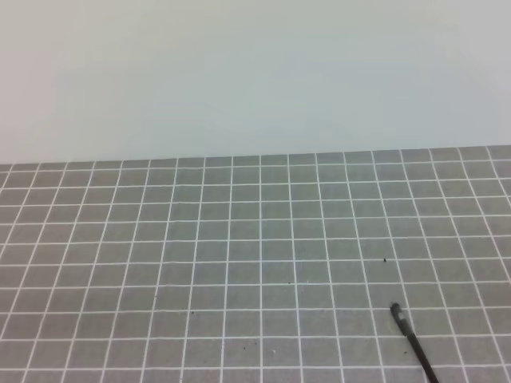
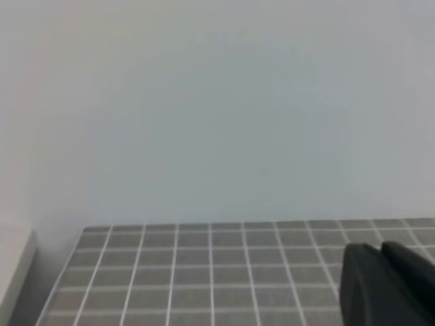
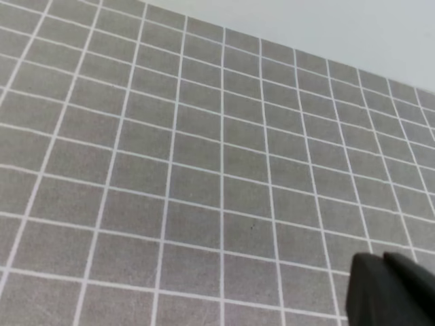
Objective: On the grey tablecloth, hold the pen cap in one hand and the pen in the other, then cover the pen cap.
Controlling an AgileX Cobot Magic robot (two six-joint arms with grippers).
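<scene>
A grey tablecloth (image 1: pixel 239 263) with a grid of thin white lines covers the surface, below a plain pale wall (image 1: pixel 255 72). In the high view, a thin black pen (image 1: pixel 413 343) lies flat on the cloth near the lower right corner, slanting down to the right and running off the bottom edge. Neither arm appears in that view. In each wrist view, dark fingers show at the lower right corner, above bare cloth: the left gripper (image 2: pixel 389 285) is closed and holds nothing, and the right gripper (image 3: pixel 391 292) likewise.
</scene>
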